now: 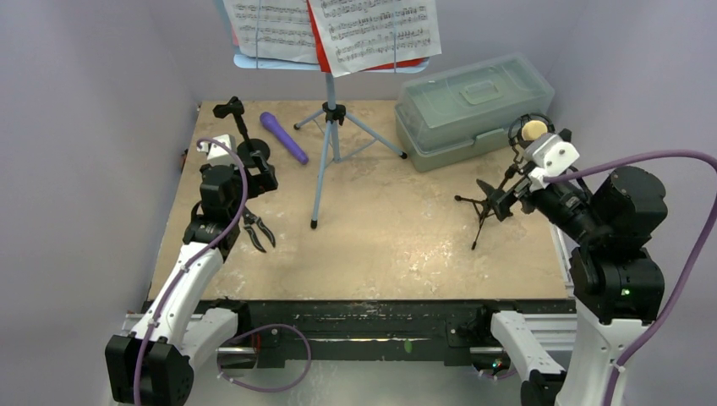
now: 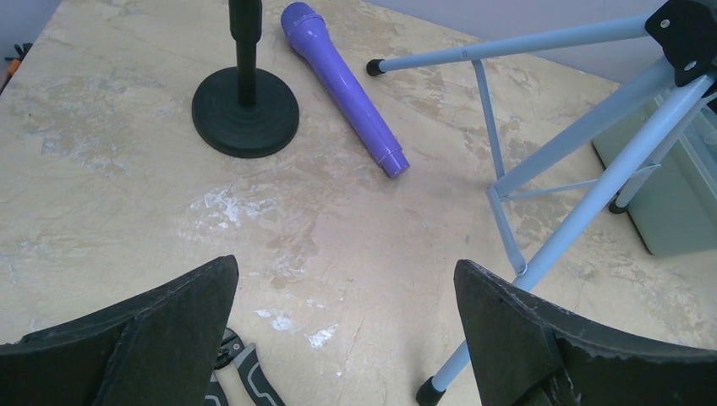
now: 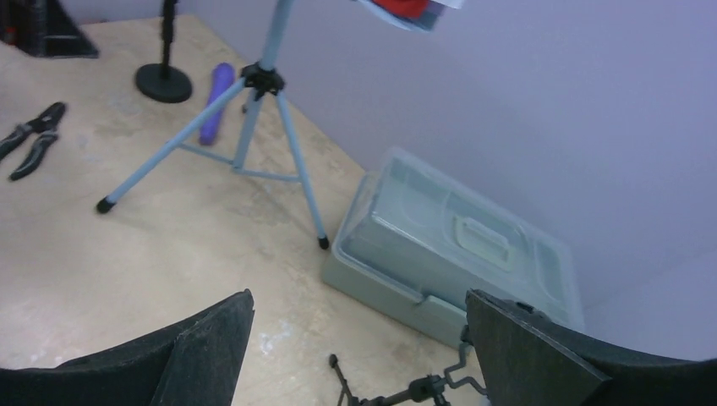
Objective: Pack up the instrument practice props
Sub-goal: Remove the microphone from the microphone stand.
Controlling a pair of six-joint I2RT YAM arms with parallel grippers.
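The table (image 1: 380,245) is a mottled beige slab, stone-like and scuffed with white. The pale-blue music rack (image 1: 325,161) stands on thin tube legs, and one leg slants down just right of the left gripper (image 2: 345,266). That gripper's two black wedge fingers are spread wide with nothing between them. Printed sheet-music pages (image 1: 372,30) rest on the rack's shelf, white over red.

Ahead and to the right of the right gripper (image 3: 359,296), which is likewise splayed and holding nothing, sits a translucent grey-green plastic box (image 3: 457,245). Its lid is ribbed and has a moulded handle.

A smooth purple microphone (image 2: 342,85) lies flat ahead of the left gripper. Just left of it stands a matte black holder (image 2: 245,110) with a disc base. A spindly black tripod holder (image 1: 490,203) stands right under the right gripper, and its ring cradles a tan microphone (image 1: 533,129) head. Black-handled pliers (image 2: 237,372) lie below the left gripper.
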